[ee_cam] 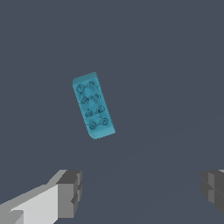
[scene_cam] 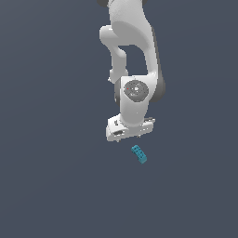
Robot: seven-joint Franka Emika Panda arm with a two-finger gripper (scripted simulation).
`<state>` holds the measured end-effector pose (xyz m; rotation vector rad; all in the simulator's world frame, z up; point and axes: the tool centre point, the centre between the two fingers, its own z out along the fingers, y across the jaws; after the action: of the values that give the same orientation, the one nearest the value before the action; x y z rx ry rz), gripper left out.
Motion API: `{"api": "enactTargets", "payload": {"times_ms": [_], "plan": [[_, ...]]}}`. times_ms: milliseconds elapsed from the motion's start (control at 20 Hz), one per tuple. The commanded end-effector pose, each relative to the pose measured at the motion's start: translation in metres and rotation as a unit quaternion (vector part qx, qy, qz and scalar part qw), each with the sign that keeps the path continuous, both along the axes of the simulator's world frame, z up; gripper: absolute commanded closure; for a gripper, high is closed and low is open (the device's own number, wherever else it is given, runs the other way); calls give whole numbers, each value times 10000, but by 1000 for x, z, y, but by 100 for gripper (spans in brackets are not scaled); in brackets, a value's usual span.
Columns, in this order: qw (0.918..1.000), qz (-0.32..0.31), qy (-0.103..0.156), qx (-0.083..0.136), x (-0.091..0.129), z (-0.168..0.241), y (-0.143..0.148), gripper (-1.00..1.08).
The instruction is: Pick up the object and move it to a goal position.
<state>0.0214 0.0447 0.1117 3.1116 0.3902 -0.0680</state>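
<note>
We find no readable text, labels, brands, nos. or signs in either view; the teal block (ee_cam: 93,105) shows only round studs on top, no lettering we can make out, and the white arm (scene_cam: 132,56) carries no legible marks, just a round grey cap w/ tiny red specks too small to read

teal studded block (ee_cam: 93,106) lies apart from the spread hand (ee_cam: 140,192).
</note>
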Motion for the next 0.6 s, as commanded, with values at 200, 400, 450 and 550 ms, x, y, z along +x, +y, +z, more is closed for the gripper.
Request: {"api": "enactTargets", "payload": {"times_ms": [200, 400, 450, 550], "plan": [[9954, 949, -117, 43, 24, -23, 33, -92], [9911, 1319, -166, 66, 33, -33, 46, -92], [9902, 1385, -176, 71, 35, -35, 48, -92], [9887, 1486, -190, 78, 37, -37, 52, -92]]}}
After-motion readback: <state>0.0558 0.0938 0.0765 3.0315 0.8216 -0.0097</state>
